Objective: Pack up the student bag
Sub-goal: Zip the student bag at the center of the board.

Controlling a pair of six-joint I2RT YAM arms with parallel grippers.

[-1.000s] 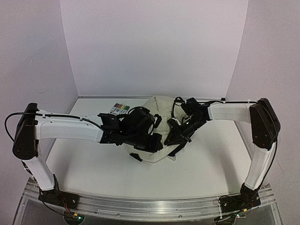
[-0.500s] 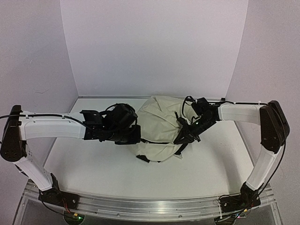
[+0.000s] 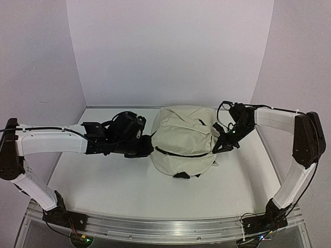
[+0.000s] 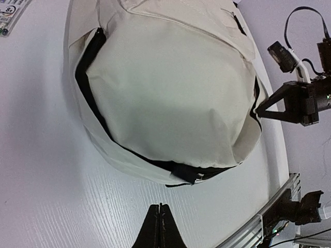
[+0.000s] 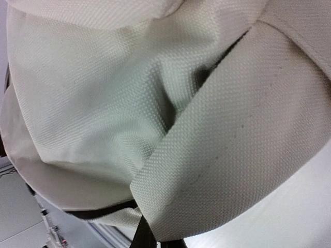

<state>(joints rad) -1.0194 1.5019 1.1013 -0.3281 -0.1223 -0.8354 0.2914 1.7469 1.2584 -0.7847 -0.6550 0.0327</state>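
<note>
The bag (image 3: 183, 137) lies in the middle of the desk (image 3: 103, 181), puffed up and round, between your two arms. Its zip (image 4: 88, 88) is not shut all the way: a dark gap runs along the left and near sides. So my guess is that you are at the zipping part, or holding the bag in place for it. Your left claw (image 4: 160, 227) is pressed together with nothing in it, and it hangs over the bare desk just beside the bag's left edge. Your right claw (image 4: 257, 111) comes to a point right on the bag's right edge. It looks to be pinching the cloth there, though its own camera shows mostly cloth up close. A black tab (image 4: 187, 174) pokes out at the near edge of the bag; I cannot tell if it is the zip pull or a strap end. For the next move, I think you should spread the left claw, reach that tab, and have the right claw hold the bag steady so it does not slide.
</note>
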